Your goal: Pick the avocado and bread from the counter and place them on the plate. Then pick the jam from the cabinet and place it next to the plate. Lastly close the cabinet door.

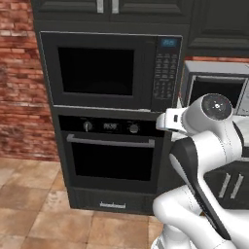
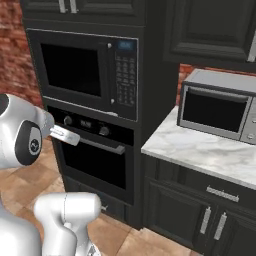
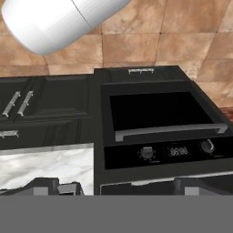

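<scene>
The avocado, the bread, the plate and the jam are out of view. A stretch of the white veined marble counter [image 2: 200, 150] runs to the right of the oven stack, and a corner of the counter [image 3: 45, 168] lies below the hand. Dark panelled wall cabinet doors [image 2: 215, 30] hang above it and look closed. My gripper [image 3: 117, 189] is open, its two dark fingertips [image 3: 45, 186] set wide apart with nothing between them. It hovers over the counter's left end and the oven front. The folded white arm fills the foreground.
A tall dark column holds a built-in microwave [image 1: 109, 70] over a wall oven [image 1: 112, 146] with a silver bar handle. A silver toaster oven [image 2: 217, 107] stands on the counter. Dark drawers and doors [image 2: 220, 200] sit under it. Brick wall [image 1: 19, 82] and tiled floor [image 1: 34, 204] lie to the left.
</scene>
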